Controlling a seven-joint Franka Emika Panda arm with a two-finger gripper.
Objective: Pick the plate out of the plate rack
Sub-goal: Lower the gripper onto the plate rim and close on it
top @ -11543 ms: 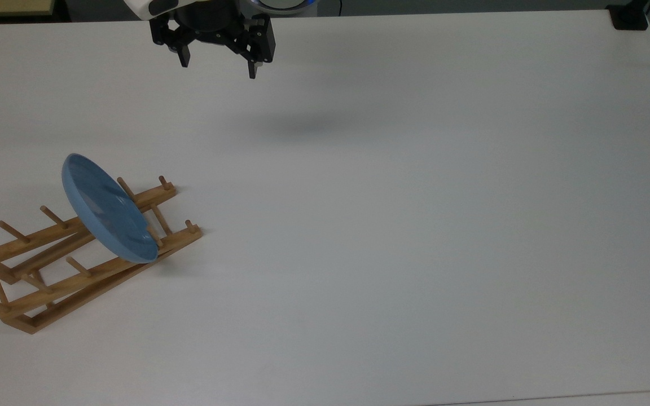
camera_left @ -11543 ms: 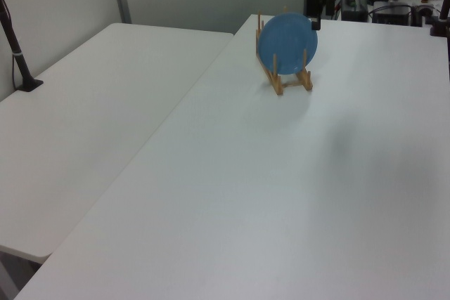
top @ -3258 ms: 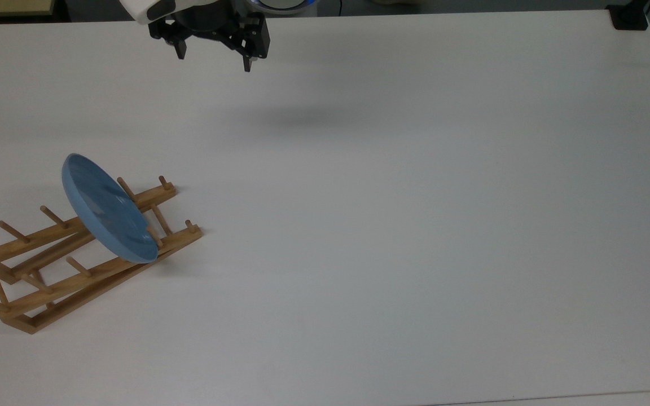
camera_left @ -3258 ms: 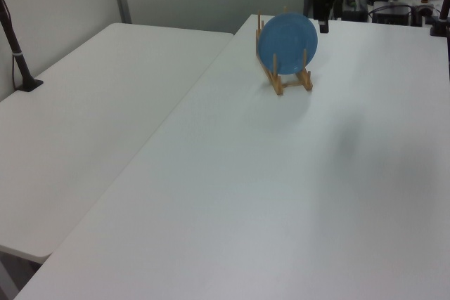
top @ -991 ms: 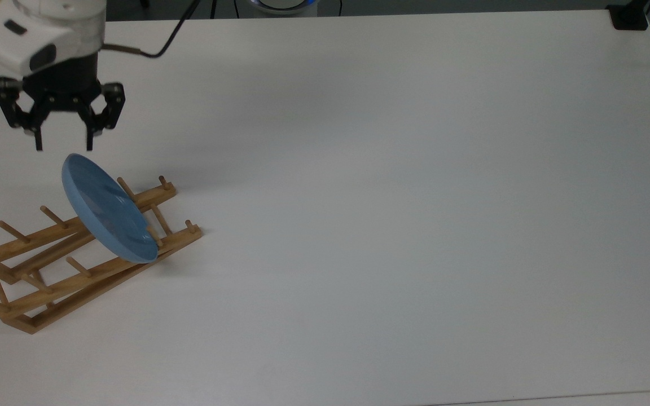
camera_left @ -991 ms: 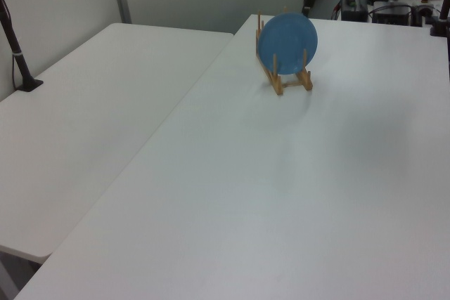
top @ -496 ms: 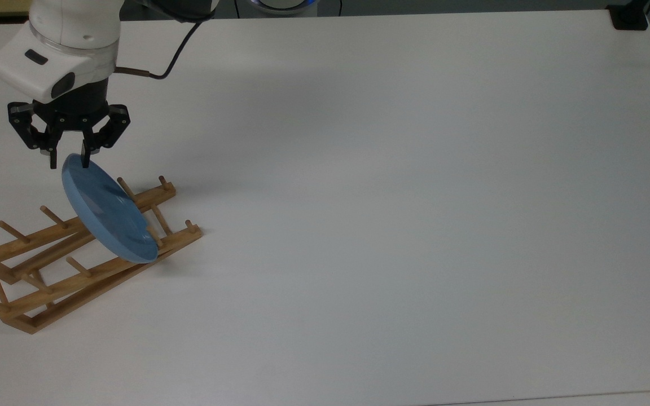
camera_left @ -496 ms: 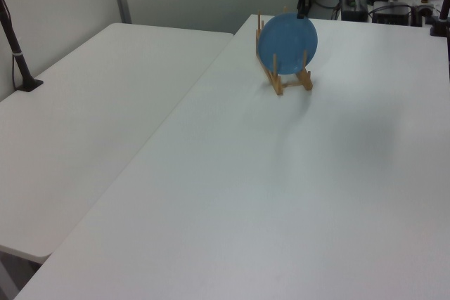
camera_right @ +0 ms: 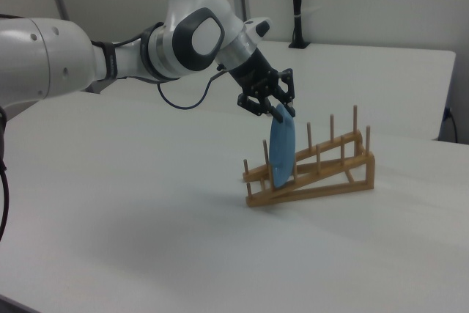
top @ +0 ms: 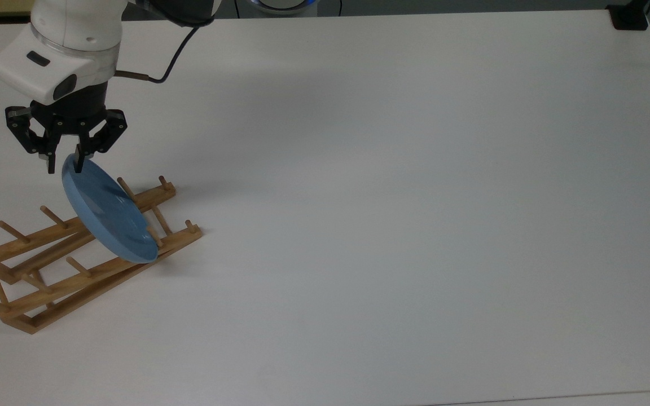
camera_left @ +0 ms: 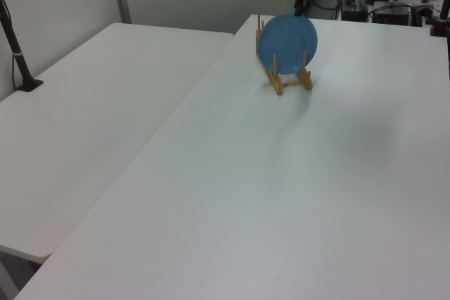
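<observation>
plate (top: 108, 211) rim between tool (top: 64, 166) fingers, seemingly

Top view overhead, left and right views oblique, sharing plate rack (top: 77, 265)

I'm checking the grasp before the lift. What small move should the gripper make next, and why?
Probably close the jaws. In the top view the gripper has one jaw on each side of the top rim of the round light-blue plate, apparently not yet clamped. The plate stands on edge between the pegs of the light-brown wooden plate rack, so lifting first would likely leave it there.
</observation>
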